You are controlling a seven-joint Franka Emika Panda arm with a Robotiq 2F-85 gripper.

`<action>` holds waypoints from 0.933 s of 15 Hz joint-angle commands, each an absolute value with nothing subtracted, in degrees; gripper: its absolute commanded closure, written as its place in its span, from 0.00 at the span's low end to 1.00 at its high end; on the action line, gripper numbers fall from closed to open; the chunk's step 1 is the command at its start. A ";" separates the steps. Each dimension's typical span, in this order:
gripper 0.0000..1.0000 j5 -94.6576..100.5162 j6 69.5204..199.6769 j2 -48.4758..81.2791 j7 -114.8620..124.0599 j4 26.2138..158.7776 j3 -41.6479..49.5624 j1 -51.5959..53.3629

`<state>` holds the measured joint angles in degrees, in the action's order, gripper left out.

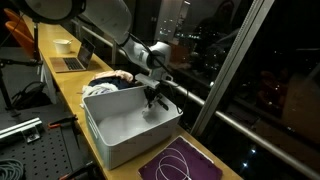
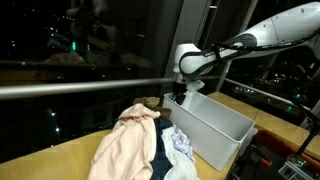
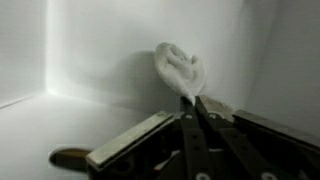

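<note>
My gripper (image 3: 192, 99) is shut on the tip of a small white cloth (image 3: 179, 68), which bunches just beyond the fingertips against the white inner wall of a bin. In both exterior views the gripper (image 1: 152, 98) (image 2: 178, 97) hangs over the far end of the white rectangular bin (image 1: 108, 145) (image 2: 222, 135), near its rim. A pile of clothes lies beside the bin: a pink garment (image 2: 122, 148), a white patterned piece (image 2: 181, 146) and dark fabric (image 1: 103, 87).
A purple mat with a looped white cable (image 1: 182, 164) lies by the bin's near end. A laptop (image 1: 70, 62) stands further along the wooden counter. A metal rail and dark window glass (image 2: 80, 88) run close behind the counter.
</note>
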<state>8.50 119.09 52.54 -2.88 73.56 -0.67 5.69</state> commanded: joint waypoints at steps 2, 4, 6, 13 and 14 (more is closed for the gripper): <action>0.99 15.31 118.62 38.47 5.37 83.46 2.71 12.08; 0.99 19.95 116.87 35.22 9.84 83.95 3.12 16.12; 0.99 23.84 114.01 33.25 13.39 83.33 2.09 20.03; 0.99 26.28 99.20 42.63 20.69 68.66 -4.28 33.67; 0.99 25.63 97.80 45.20 21.10 65.76 -4.78 35.37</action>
